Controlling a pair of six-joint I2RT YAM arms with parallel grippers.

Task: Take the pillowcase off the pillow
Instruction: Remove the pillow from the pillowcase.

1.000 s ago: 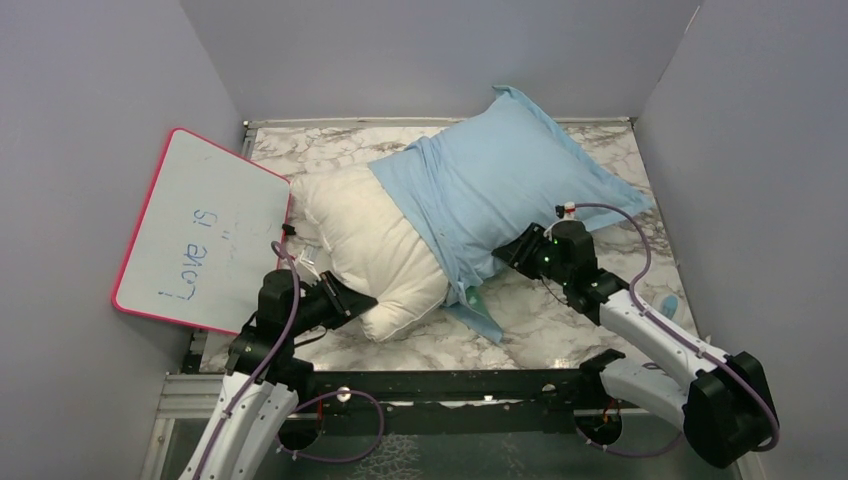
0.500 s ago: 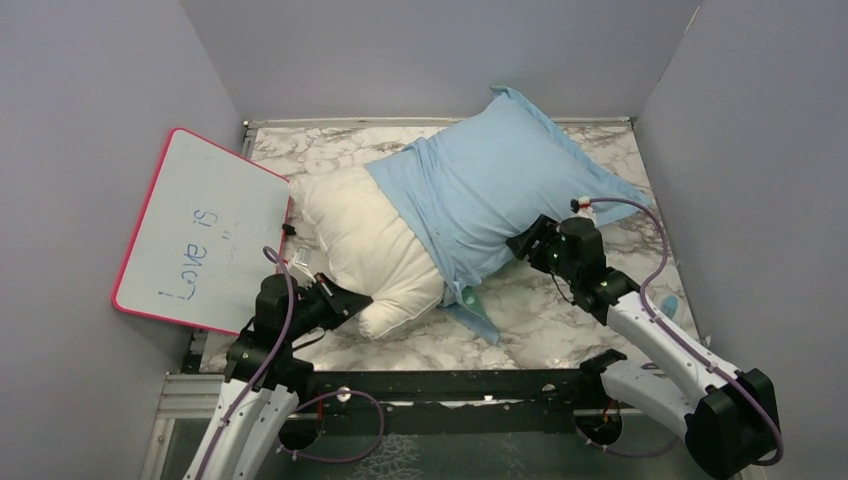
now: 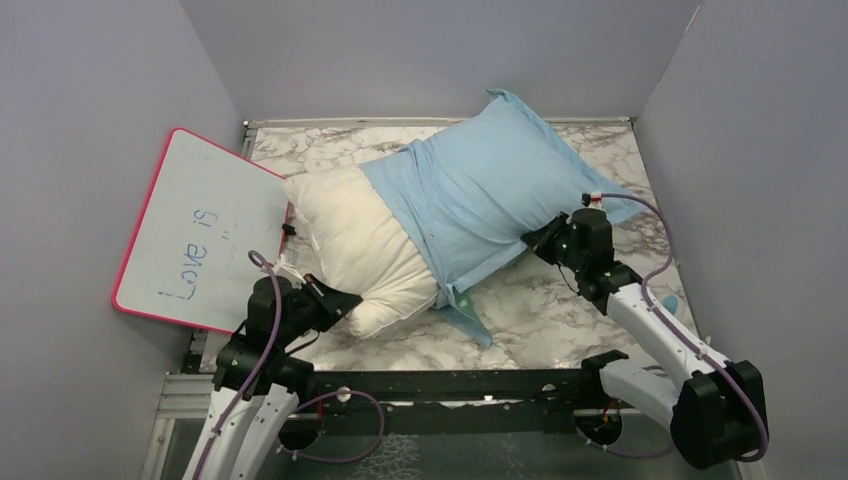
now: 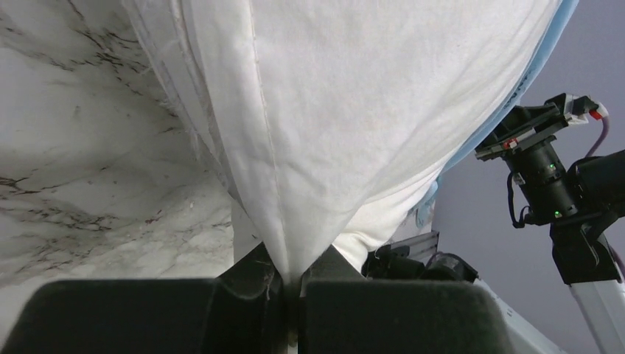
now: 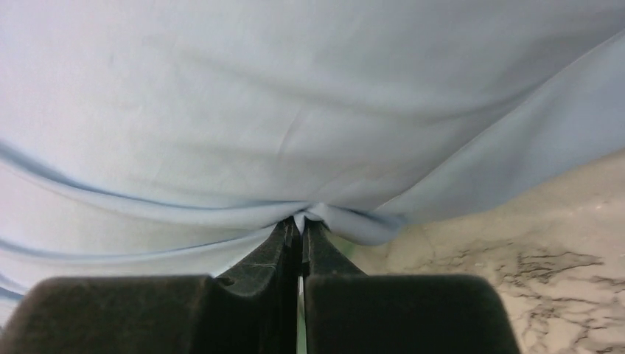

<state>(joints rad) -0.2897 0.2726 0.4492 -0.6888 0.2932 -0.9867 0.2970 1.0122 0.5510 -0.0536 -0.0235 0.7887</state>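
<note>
**While both claws pinch cloth, the pull must run along the pillow's long axis**

Where the table's (image 3: pixel 560 310) near-left part meets the arm bases, the left gripper (image 3: pixel 335 300) is clamped on the bare near corner of the pillow (image 3: pixel 350 240). In its wrist view the jaws sit pressed together with a wedge of cream fabric nipped between them. The pillow lies on the marble slantwise, its long axis running from that near-left corner to the far right.

Further right and a little farther back, the right gripper (image 3: pixel 540 238) is closed on the pillowcase (image 3: pixel 490 180). Its wrist view shows a small fold of light blue cloth pinched between the fingertips, at the case's near edge, just above the table. So each claw holds a different thing: left the pillow, right the case.

The case covers only the far-right part of the pillow. Its open mouth faces near-left, and a teal flap of its inner face trails onto the table there. The cream near-left part is already bare.

By my reading, the coming move turns on one relation. The case lies far-right of the left claw, along the same axis, and the right arm is nearer to it. A pull toward the far right, against the left claw's anchor, looks the cleanest; a sideways pull would likely drag the pillow along.

Far left, a pink-framed whiteboard (image 3: pixel 200 235) leans beside the pillow, clear of both claws.
</note>
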